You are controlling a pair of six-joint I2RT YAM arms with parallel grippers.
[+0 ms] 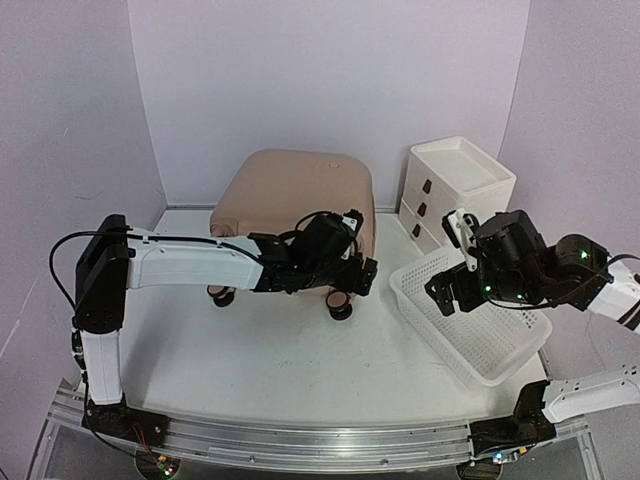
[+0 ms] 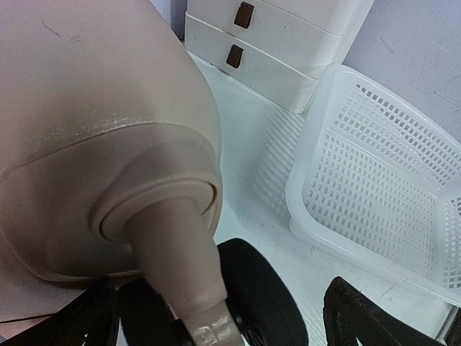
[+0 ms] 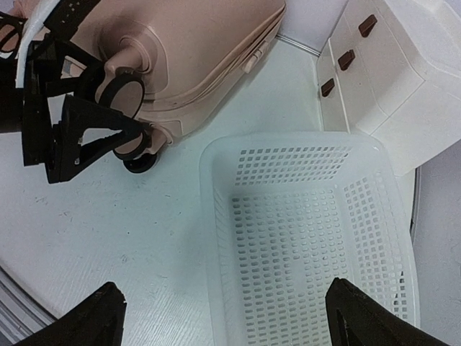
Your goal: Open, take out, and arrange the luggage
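- My left gripper point(image 1: 360, 275) is hanging released, with its fingers spread either side of a black wheel point(image 2: 252, 295) at the suitcase's near right corner.
- My right gripper point(image 3: 229, 317) is hovering wide open over the white basket point(image 3: 288, 245), grasping nothing.
- The pink suitcase point(image 1: 290, 190) is sitting closed at the back of the table point(image 1: 280, 360), just left of the drawer unit point(image 1: 455, 185).
- Small raised marks on the wheel's stem point(image 2: 180, 267) are showing, but they are too blurred to read.
- From above, my left arm is covering the suitcase's lower front.

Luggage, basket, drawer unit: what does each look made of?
Luggage: moulded hard plastic by the look, pale pink, matte with a soft sheen; faint scuffs on the shell.
Basket: white plastic, slightly translucent, walls punched with slots.
Drawer unit: white, smooth, probably plastic; brown pulls, material unclear.
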